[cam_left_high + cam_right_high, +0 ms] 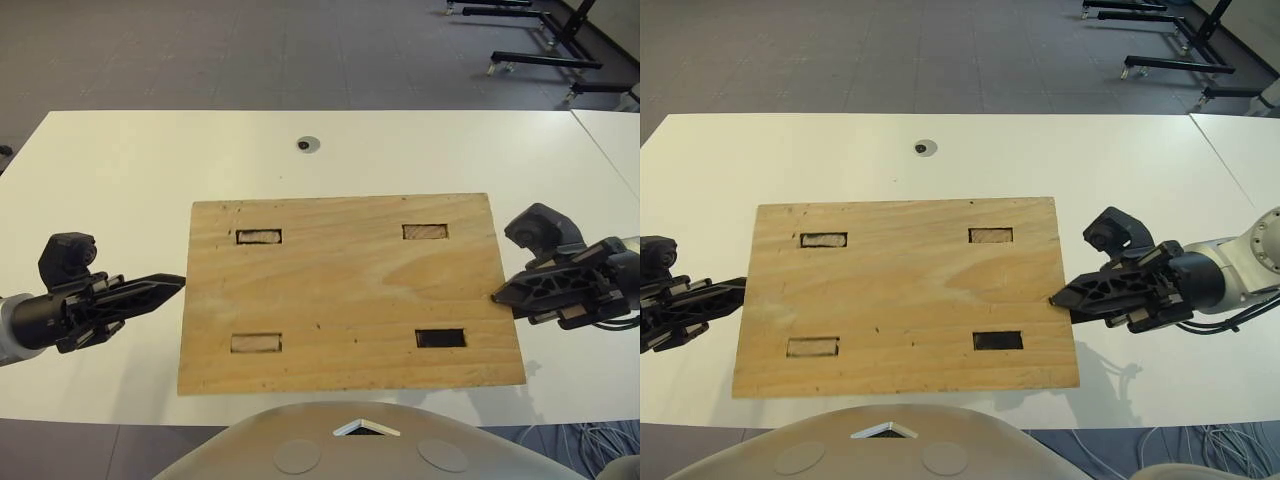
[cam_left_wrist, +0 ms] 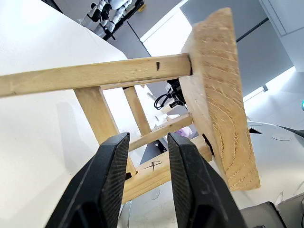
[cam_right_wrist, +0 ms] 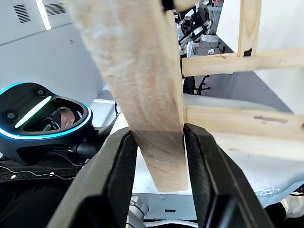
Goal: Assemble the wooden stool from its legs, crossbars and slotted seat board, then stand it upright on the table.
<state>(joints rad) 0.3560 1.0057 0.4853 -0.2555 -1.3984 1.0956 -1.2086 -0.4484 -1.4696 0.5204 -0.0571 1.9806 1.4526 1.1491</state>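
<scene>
The wooden stool stands upright on the white table (image 1: 120,170), and I look down on its slotted seat board (image 1: 340,290) with four rectangular slots. My right gripper (image 1: 497,295) is at the board's right edge, shut on it; in the right wrist view its fingers (image 3: 121,161) clamp both faces of the seat board (image 3: 142,71). My left gripper (image 1: 178,283) sits just off the board's left edge, open, with nothing between its fingers (image 2: 111,166). Under the board, a leg (image 2: 95,76) and crossbars (image 2: 159,133) are fitted.
A round grommet hole (image 1: 307,144) lies in the table behind the stool. A second table (image 1: 615,130) adjoins at the right. Black wheeled frames (image 1: 540,55) stand on the floor at the back right. Cables (image 1: 1200,445) hang below the table's front right corner.
</scene>
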